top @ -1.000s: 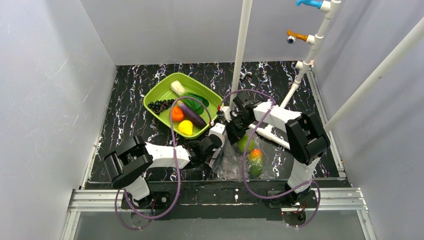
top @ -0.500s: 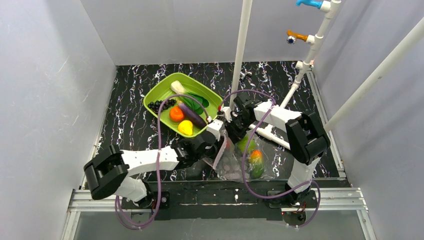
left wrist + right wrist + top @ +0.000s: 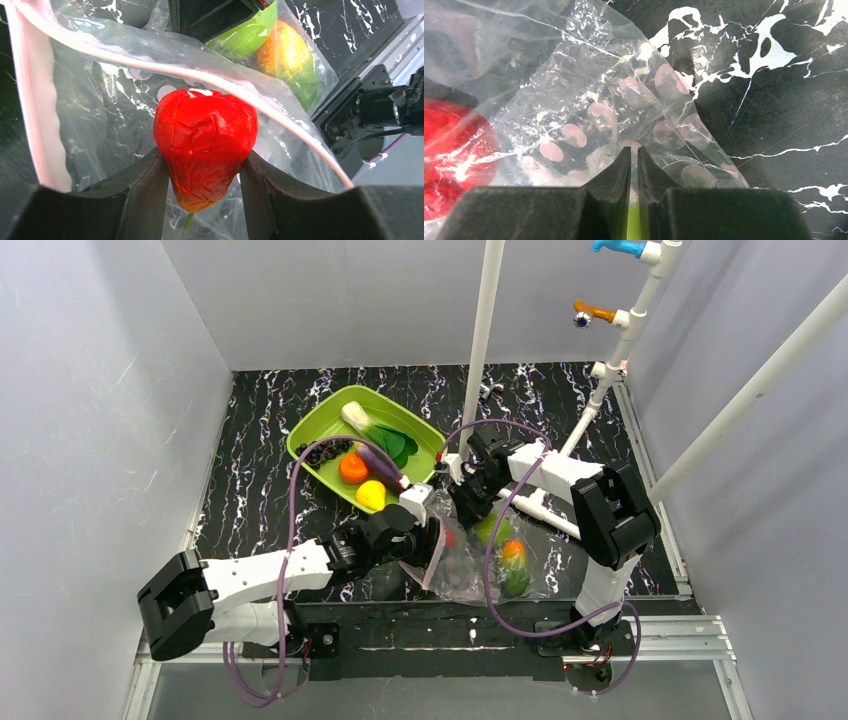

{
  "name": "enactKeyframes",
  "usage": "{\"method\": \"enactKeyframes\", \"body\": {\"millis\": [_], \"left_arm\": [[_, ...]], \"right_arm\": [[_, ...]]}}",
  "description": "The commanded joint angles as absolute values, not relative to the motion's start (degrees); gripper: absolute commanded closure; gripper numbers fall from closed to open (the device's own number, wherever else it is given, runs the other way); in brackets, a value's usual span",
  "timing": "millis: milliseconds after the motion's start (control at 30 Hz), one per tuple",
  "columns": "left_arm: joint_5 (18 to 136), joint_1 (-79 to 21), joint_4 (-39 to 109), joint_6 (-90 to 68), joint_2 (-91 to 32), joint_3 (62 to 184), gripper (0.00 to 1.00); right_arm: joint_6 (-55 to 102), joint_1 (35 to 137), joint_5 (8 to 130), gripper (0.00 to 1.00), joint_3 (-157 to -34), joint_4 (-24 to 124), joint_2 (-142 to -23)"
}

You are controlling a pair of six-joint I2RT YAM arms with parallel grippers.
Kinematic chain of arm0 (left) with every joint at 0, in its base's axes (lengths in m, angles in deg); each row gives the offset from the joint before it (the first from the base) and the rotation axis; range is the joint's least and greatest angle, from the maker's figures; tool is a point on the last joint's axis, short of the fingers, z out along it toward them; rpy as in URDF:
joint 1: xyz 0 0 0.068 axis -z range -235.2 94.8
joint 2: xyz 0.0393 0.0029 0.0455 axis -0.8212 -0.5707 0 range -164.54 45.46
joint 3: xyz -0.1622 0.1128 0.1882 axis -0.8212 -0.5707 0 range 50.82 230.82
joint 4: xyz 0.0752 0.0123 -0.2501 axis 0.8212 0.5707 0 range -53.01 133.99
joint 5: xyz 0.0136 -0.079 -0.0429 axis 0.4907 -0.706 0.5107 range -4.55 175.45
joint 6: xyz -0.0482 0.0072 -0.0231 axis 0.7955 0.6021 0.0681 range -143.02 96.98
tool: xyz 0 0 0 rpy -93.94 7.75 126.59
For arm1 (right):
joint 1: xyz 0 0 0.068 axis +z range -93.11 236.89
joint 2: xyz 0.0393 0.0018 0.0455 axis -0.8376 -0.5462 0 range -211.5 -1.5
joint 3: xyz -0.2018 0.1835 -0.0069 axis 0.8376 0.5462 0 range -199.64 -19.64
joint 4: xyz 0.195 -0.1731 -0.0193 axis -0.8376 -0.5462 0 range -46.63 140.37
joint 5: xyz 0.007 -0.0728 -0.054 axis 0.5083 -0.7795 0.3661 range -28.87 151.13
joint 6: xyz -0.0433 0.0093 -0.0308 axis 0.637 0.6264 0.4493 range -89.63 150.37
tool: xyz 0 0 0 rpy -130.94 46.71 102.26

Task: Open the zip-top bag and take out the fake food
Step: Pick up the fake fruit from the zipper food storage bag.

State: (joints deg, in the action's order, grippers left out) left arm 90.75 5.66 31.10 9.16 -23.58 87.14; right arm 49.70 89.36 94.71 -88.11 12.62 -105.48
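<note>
Bag (image 3: 462,578) of clear crinkled plastic, lying on the black marbled table (image 3: 250,490) near its front edge, between the two arms and just right of the green tray (image 3: 320,422). The left gripper (image 3: 202,152) reaches into the bag's open mouth, and its jaws, partly closed, clamp a red fruit (image 3: 205,130) from both sides. The fruit sits pointed end down between the dark fingers (image 3: 145,185). One pink zip strip (image 3: 280,117) runs behind the fruit, and the other side of the strip curves away at far left. Deeper in the bag, a green apple (image 3: 245,37) and an orange-green fruit (image 3: 287,60) lie side by side, touching. The right gripper (image 3: 634,155) stands at the bag's far edge with its jaws almost together, pinching a fold of the plastic film and holding that side raised off the table. Through the film, the right wrist view shows the red fruit at lower left. In the tray, well clear of the bag, are an orange (image 3: 352,468), a lemon (image 3: 371,495), an eggplant (image 3: 382,466), grapes (image 3: 320,452) and a white-stalked leafy green (image 3: 372,428). In the top view the left arm lies low across the table from the near left corner, while the right arm bends in from the right.
</note>
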Motion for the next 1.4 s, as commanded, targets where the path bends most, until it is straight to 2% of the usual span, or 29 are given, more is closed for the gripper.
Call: {"method": "enactKeyframes", "body": {"millis": [0, 400, 867, 1367], "left_arm": [[91.45, 5.62, 35.5, 12.45, -19.81, 88.22, 1.0], [95.11, 4.06, 36.64, 23.54, -12.86, 84.03, 1.0], [100.04, 2.0, 40.83, 29.08, -4.37, 80.77, 1.0], [99.64, -1.42, 42.92, 33.45, 3.24, 80.0, 1.0]], "right_arm": [[50.57, 88.97, 94.92, 0.84, -89.25, 11.35, -103.93], [50.84, 88.73, 94.79, 0.84, -89.17, 11.35, -103.74], [51.01, 88.3, 94.92, 0.84, -89.08, 11.35, -103.72], [51.11, 88.2, 94.79, 0.84, -88.99, 11.44, -103.89]]}}
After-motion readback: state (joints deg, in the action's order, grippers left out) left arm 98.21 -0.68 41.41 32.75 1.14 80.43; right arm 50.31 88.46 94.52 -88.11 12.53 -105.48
